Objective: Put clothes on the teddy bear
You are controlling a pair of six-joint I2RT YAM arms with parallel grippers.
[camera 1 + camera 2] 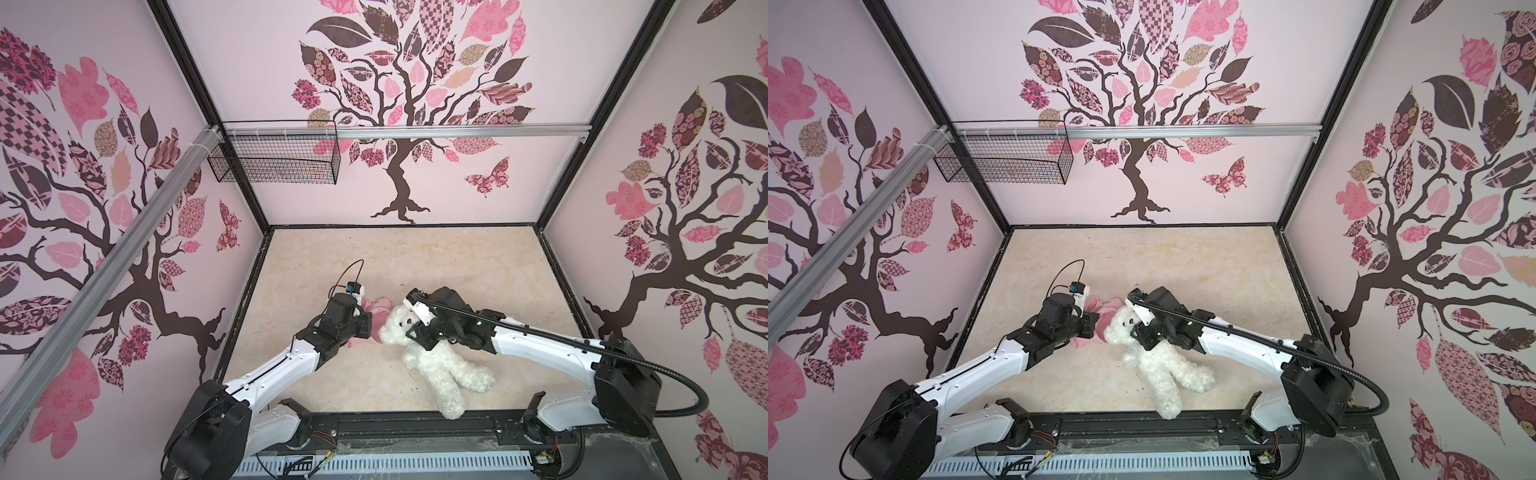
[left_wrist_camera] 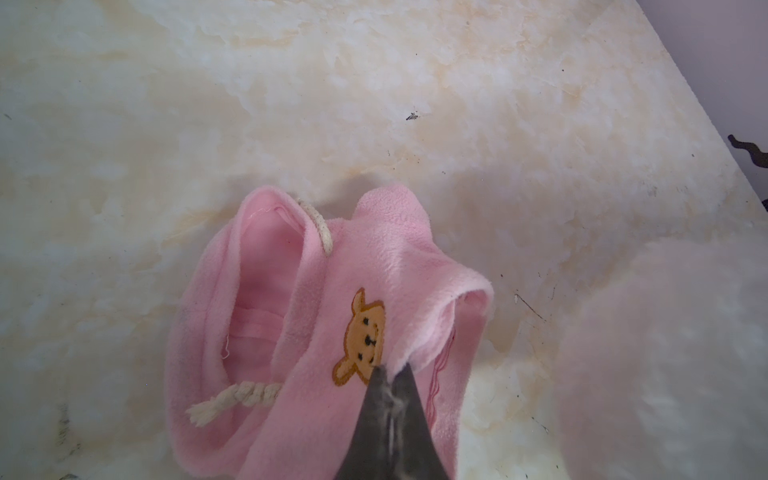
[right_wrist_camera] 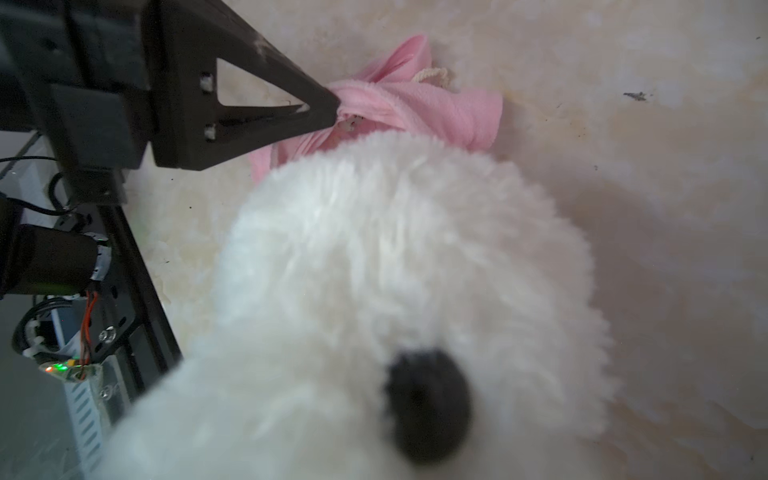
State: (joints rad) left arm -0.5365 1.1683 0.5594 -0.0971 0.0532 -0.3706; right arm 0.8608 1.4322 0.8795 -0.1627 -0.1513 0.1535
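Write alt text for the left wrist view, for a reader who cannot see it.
The left gripper is shut, pinching an edge of the pink hooded shirt beside its orange bear-face patch. The shirt lies crumpled on the cream marbled table, with the blurred white teddy bear close beside it.

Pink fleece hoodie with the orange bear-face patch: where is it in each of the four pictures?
Top view: the pink fleece hoodie sits near the centre, left of the head of the white plush teddy bear.
Top view: the hoodie again, left of the bear's head.
Left wrist: hoodie fills the middle, pinched by the left hand.
Right wrist: hoodie just beyond the bear's head.
Shared landmark: the bear's white head, beside it everywhere.
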